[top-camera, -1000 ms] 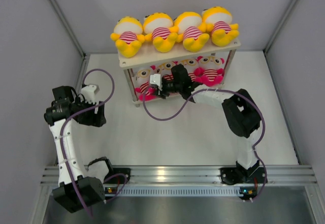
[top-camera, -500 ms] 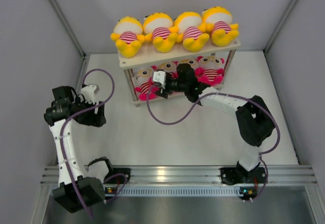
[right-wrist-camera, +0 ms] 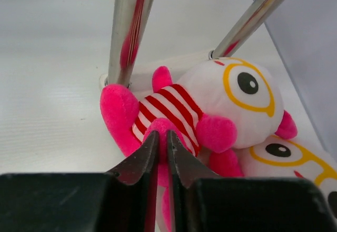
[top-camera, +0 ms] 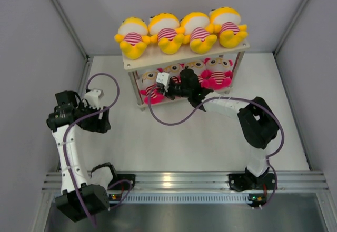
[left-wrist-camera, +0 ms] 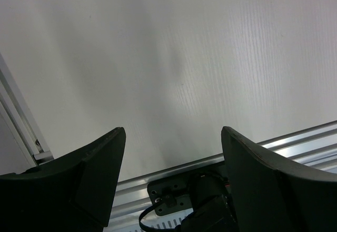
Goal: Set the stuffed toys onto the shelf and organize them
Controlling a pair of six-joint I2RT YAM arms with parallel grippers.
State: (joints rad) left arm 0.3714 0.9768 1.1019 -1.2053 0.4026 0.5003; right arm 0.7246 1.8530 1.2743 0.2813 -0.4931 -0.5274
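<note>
Several yellow stuffed toys (top-camera: 165, 29) sit in a row on the top board of the shelf (top-camera: 158, 58). Pink stuffed toys with white faces lie on the lower tier (top-camera: 218, 74). My right gripper (top-camera: 156, 90) reaches under the top board to the leftmost pink toy (right-wrist-camera: 174, 111). In the right wrist view the right gripper (right-wrist-camera: 162, 137) is shut on that toy's pink leg. A second pink toy (right-wrist-camera: 295, 158) lies against it. My left gripper (top-camera: 100, 120) hangs over the bare table at the left. It stands open (left-wrist-camera: 171, 132) with nothing between its fingers.
Two metal shelf legs (right-wrist-camera: 129, 27) rise close to the left of the held toy. Grey walls (top-camera: 31, 42) close in the table on the left, right and back. An aluminium rail (top-camera: 179, 182) with both arm bases runs along the near edge.
The right gripper closed further on the leftmost pink toy's leg and rose a little. The right arm's elbow shifted. The left arm stayed still.
</note>
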